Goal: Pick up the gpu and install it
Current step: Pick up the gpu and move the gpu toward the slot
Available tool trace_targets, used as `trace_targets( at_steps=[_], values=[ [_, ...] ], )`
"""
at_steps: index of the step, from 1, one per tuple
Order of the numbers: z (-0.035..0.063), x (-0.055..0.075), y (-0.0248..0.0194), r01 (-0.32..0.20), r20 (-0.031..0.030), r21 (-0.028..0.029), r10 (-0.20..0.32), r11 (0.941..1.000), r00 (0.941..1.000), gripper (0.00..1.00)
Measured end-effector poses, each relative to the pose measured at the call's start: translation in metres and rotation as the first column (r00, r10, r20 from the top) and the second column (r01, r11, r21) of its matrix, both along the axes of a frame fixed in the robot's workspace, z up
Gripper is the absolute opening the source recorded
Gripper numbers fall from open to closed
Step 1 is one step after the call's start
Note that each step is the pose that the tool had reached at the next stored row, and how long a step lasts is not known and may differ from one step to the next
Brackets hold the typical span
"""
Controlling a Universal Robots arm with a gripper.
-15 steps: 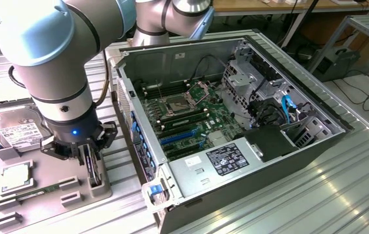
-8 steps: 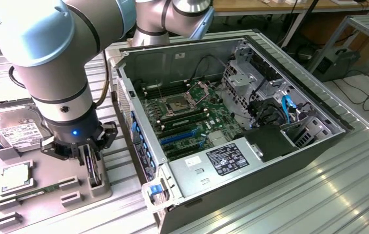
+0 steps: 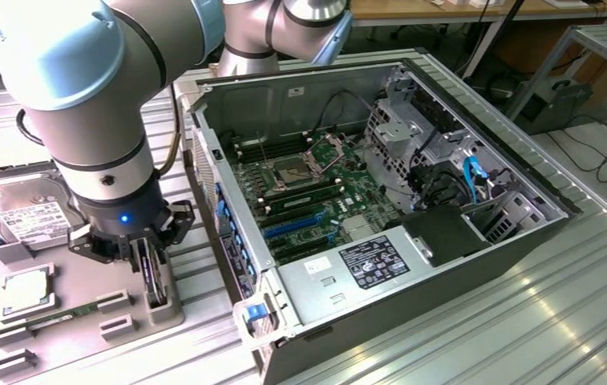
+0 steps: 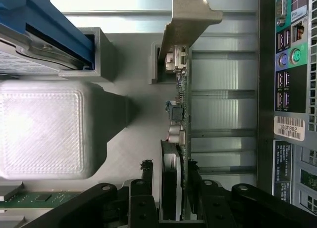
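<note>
Ribbed metal table [image 3: 560,321] carries one open PC case [image 3: 517,241] lying on its side and, to the exterior view's left of it, one grey tray [image 3: 164,317]. One arm [image 3: 78,96] with one gripper [image 3: 140,257] reaches down over the tray. On the tray are four parts: one hard drive [image 3: 25,212], one CPU [image 3: 27,290], one memory stick [image 3: 62,314] and one gpu [image 3: 151,277]. Inside the case lies one motherboard [image 3: 314,192], and a black label [image 3: 373,261] sits on the box beside it, its print too small to read. The hard drive's white label is equally unreadable. In the wrist view, a barcode sticker [image 4: 288,128] on the case's back panel reads roughly "18GF882". The gpu stands on edge in the tray's slots, at the side nearest the case, with its pale bracket [image 4: 190,20] at the end away from the gripper. The card runs straight in between the jaws, which are closed onto it, one of the fingers [image 4: 144,198] against each face, gripping the end opposite the bracket.
</note>
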State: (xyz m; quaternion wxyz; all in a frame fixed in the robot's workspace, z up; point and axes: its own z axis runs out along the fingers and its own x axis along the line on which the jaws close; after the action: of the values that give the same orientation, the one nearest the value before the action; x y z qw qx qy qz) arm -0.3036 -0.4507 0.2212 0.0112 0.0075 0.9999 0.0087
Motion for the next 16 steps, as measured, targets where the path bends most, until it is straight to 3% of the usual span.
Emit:
trace_targets(
  at_steps=[7,10,14,16],
  values=[
    [0.0,0.0,0.0,0.001,-0.0002,-0.0002,-0.001,1.0,1.0,0.39],
    [0.0,0.0,0.0,0.001,-0.0003,-0.0002,-0.001,1.0,1.0,0.28],
    [0.0,0.0,0.0,0.001,-0.0001,-0.0001,-0.001,1.0,1.0,0.28],
    [0.0227,0.0,0.0,0.001,0.0,-0.0035,-0.001,1.0,1.0,0.28]
  ],
)
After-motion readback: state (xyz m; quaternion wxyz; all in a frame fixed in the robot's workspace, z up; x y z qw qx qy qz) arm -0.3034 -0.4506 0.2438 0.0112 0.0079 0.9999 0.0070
